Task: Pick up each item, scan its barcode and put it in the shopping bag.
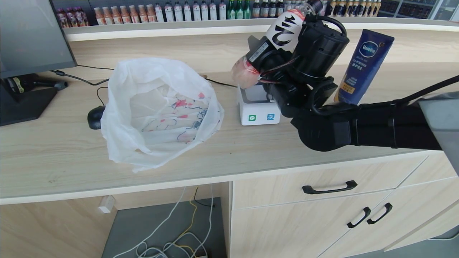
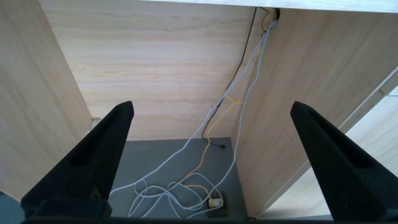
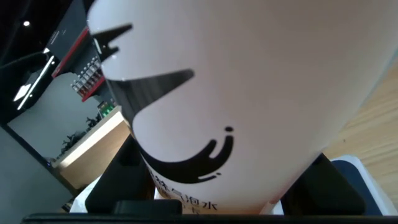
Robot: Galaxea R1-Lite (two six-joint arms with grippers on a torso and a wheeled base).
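Right gripper [image 1: 267, 59]: clamped on the bottle [image 1: 283, 30], fingers closed round its lower half, above the counter [image 1: 251, 154]. Bottle held tilted, long axis on a diagonal: pale pink base down and to the gripper's left, cap end up and to its right, toward the back shelf of drinks [image 1: 179, 10]. White label with black marks faces up; barcode patch sits on the gripper's black housing, not on the bottle. In the right wrist view the bottle [image 3: 249, 93] lies close across the lens, with a dark finger [image 3: 109, 186] on either side of it. Directly below the gripper: white scanner box [image 1: 258, 107], the bottle's base just over its back edge; contact cannot be judged. Left of the gripper, well apart: shopping bag [image 1: 154, 66], mouth open upward, rim slumped, printed packaging inside. Bare counter lies between bag and scanner box, and in a strip from the box to the counter's front edge. Right of the gripper, near the arm: blue tube [image 1: 364, 64] standing upright. Left of the bag: mouse [image 1: 95, 117], touching the bag's wall, and monitor [image 1: 28, 36]. Left gripper [image 2: 211, 109]: fingers spread wide, holding nothing, in front of the recess under the counter, with loose cables [image 2: 205, 155] on the floor ahead of it.
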